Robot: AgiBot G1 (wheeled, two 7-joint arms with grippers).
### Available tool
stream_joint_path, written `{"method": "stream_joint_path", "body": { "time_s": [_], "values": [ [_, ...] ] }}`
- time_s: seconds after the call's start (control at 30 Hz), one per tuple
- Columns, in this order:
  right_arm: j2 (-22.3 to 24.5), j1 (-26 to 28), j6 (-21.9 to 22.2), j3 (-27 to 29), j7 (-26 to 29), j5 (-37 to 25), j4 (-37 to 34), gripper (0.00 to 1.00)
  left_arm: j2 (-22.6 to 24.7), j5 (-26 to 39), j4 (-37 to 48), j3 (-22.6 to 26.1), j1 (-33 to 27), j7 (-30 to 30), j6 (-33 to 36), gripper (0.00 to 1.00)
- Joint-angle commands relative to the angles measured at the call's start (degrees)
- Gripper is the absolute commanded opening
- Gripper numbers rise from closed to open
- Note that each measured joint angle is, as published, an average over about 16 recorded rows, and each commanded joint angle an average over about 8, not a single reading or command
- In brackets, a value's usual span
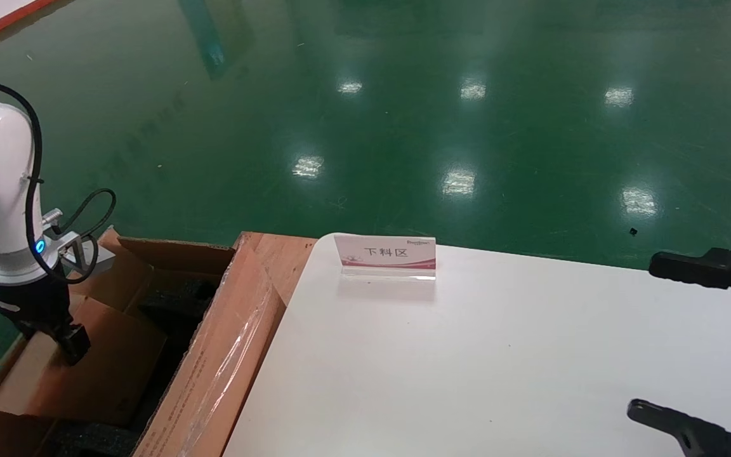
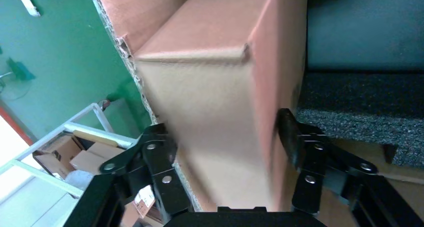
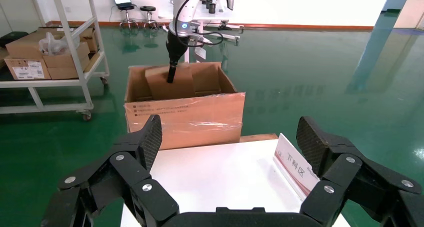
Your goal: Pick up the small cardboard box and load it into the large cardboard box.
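Note:
The small cardboard box (image 1: 99, 374) is plain tan and leans tilted inside the large cardboard box (image 1: 226, 355), an open brown carton with a taped flap, left of the table. My left gripper (image 1: 72, 348) reaches down into the carton. In the left wrist view my left gripper (image 2: 220, 122) has a finger on each side of the small box (image 2: 215, 87) and is opening. Black foam (image 2: 360, 112) lies beside it in the carton. My right gripper (image 1: 670, 339) is open and empty over the table's right side. The right wrist view shows both boxes far off, the large box (image 3: 185, 117) and the small one (image 3: 182, 87).
A white table (image 1: 467, 355) carries a small sign stand (image 1: 386, 257) near its far edge. A wooden pallet edge (image 1: 280, 254) shows between the carton and the table. A white shelf cart (image 3: 50, 52) with cartons stands beyond the large box on the green floor.

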Motion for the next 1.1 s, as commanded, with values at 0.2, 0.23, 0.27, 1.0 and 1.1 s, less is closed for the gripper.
{"method": "stream_joint_path", "body": {
  "time_s": [0.2, 0.23, 0.27, 1.0, 1.1],
  "values": [
    [0.00, 0.00, 0.00, 0.00, 0.00, 0.00, 0.00, 1.00, 0.04, 0.17, -0.11, 0.09, -0.07, 0.00, -0.02, 1.00],
    [0.00, 0.00, 0.00, 0.00, 0.00, 0.00, 0.00, 1.00, 0.24, 0.45, -0.16, 0.24, -0.11, 0.04, 0.03, 1.00],
    [0.00, 0.00, 0.00, 0.00, 0.00, 0.00, 0.00, 1.00, 0.50, 0.73, -0.28, 0.36, -0.21, 0.07, 0.06, 1.00],
    [0.01, 0.04, -0.01, -0.06, -0.04, 0.03, -0.05, 1.00, -9.88, 11.83, -37.52, -1.22, -22.77, -0.21, -15.46, 1.00],
    [0.01, 0.04, 0.00, -0.07, -0.04, 0.04, -0.05, 1.00, -13.91, 11.61, -43.51, -2.26, -25.76, 0.77, -17.77, 1.00]
  ]
}}
